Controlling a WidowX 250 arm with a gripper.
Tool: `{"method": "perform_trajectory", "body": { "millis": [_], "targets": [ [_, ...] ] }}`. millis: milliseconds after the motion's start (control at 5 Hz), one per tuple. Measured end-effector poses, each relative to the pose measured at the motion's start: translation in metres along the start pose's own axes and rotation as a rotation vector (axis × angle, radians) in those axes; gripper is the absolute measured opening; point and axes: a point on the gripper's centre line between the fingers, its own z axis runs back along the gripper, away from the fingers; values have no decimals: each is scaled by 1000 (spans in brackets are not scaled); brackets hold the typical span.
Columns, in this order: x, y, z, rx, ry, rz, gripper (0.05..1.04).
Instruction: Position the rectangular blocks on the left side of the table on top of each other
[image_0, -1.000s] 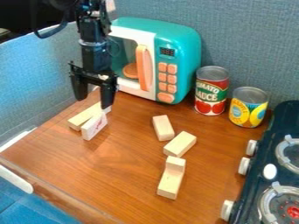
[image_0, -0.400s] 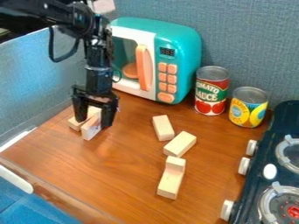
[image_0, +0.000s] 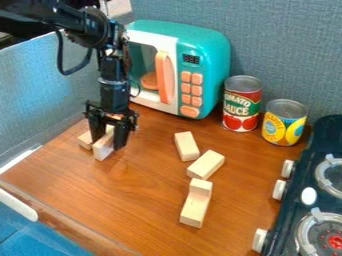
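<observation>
From where I stand, the job looks to be at the first pick-up: the pincer appears closed around the near block, which stands on its narrow edge on the left of the worktop, close beside the darker block. Next it needs a straight lift, then turning flat over its neighbour.

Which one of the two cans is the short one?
The yellow-labelled can, nearer the stove. The other can, with tomatoes on its label, is taller and closer to the toy microwave.
</observation>
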Motion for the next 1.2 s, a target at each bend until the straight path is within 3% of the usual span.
{"method": "perform_trajectory", "body": {
  "millis": [200, 400, 600, 1000, 1200],
  "targets": [
    [0, -1, -1, -1, -2, -3, 360],
    [-1, -1, -2, -1, 0, 4, 275],
    [-4, -2, 2, -2, -4, 2, 275],
    [-21, 14, 68, -1, -174, 37, 274],
    [-18, 22, 75, -7, -173, 36, 274]
  ]
}}
